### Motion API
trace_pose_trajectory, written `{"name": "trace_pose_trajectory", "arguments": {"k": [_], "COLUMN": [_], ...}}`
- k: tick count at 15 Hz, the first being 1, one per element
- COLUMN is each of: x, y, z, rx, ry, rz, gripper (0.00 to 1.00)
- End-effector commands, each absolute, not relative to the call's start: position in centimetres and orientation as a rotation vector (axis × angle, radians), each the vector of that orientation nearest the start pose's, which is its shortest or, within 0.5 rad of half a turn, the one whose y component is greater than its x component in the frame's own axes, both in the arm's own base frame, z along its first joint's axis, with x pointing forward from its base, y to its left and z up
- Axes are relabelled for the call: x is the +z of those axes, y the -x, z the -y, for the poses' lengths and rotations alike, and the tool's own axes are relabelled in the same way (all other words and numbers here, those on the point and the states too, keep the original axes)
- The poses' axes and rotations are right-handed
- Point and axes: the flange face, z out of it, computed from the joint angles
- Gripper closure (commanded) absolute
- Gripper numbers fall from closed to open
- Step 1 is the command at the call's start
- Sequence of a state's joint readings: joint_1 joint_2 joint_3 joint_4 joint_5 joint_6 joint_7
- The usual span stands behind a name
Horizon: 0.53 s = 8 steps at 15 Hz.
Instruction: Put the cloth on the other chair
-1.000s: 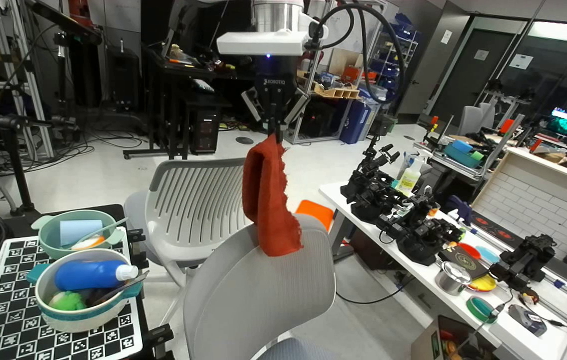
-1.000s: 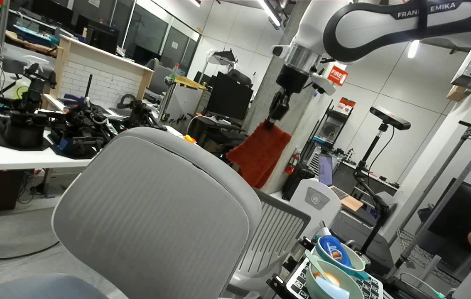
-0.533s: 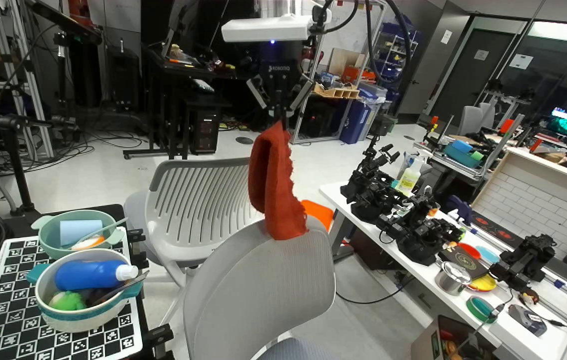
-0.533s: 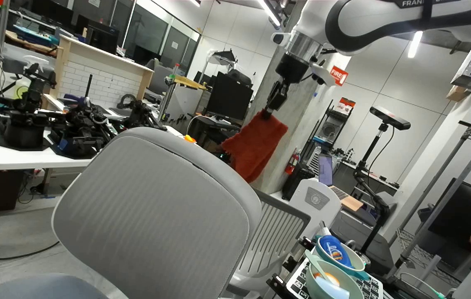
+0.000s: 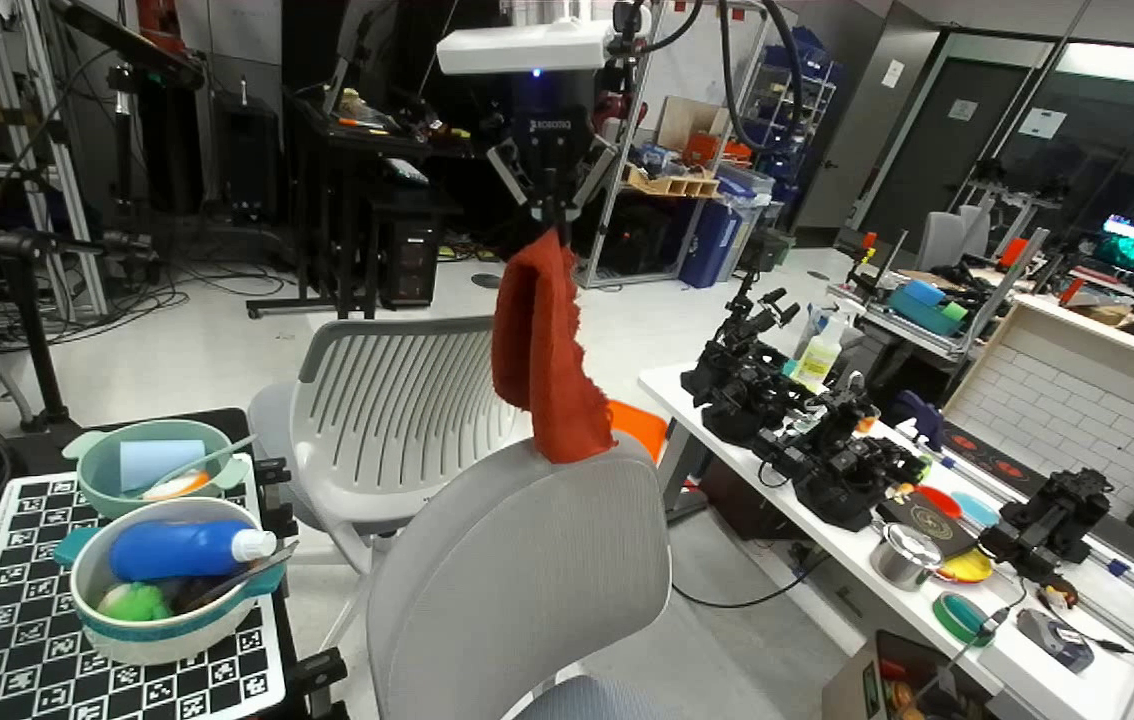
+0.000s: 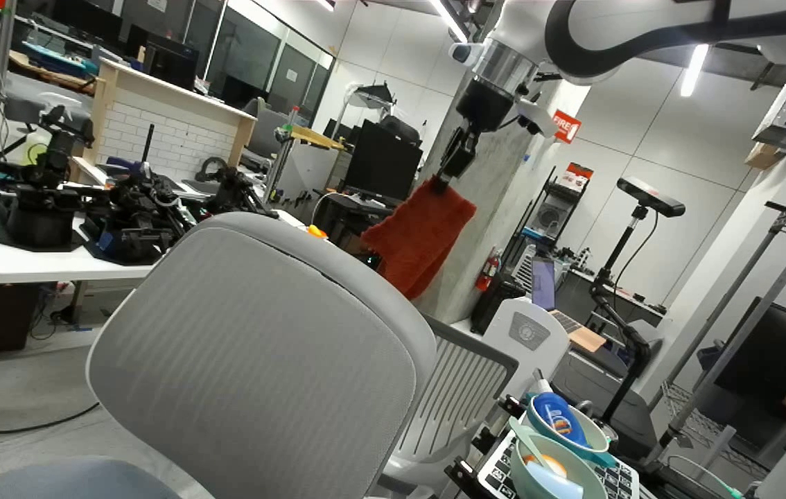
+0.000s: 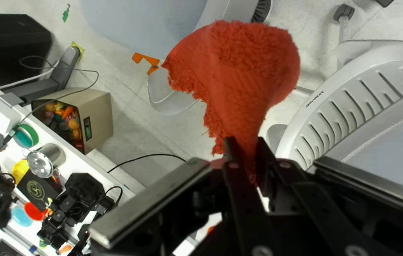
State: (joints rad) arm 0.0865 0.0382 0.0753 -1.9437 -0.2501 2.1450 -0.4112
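Note:
The orange-red cloth (image 5: 549, 350) hangs limp and folded from my gripper (image 5: 555, 232), which is shut on its upper end. In an exterior view its lower edge overlaps the top of the grey fabric-backed chair (image 5: 547, 560). In an exterior view the cloth (image 6: 428, 235) shows beyond that chair's back (image 6: 261, 346), below my gripper (image 6: 440, 183). I cannot tell whether they touch. The slatted chair (image 5: 407, 410) stands behind and beside it. In the wrist view the cloth (image 7: 244, 74) is pinched between the fingers of my gripper (image 7: 246, 151), and the slatted back (image 7: 350, 103) lies at right.
A white table (image 5: 807, 520) with black devices and a metal pot (image 5: 905, 556) stands beside the chairs. On the opposite side, a checkered board (image 5: 17, 610) carries two bowls (image 5: 152, 640) holding items. A storage bin (image 7: 98, 117) is on the floor beside the table.
My gripper has risen with the cloth, so the cloth's lower edge is higher against the fabric-backed chair. It has also shifted a little left in an exterior view. The chairs have not moved.

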Motion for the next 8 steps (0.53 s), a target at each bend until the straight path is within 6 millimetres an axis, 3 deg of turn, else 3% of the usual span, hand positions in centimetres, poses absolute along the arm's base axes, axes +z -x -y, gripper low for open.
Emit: {"name": "trace_pose_trajectory", "arguments": {"k": [1, 8], "x": [47.6, 44.7], "y": [-58.2, -58.9], "z": [-8.6, -8.0], "rx": [-0.227, -0.157], "ry": [3.182, 3.207], "rz": [1.135, 1.107], "gripper": [0.96, 0.96]}}
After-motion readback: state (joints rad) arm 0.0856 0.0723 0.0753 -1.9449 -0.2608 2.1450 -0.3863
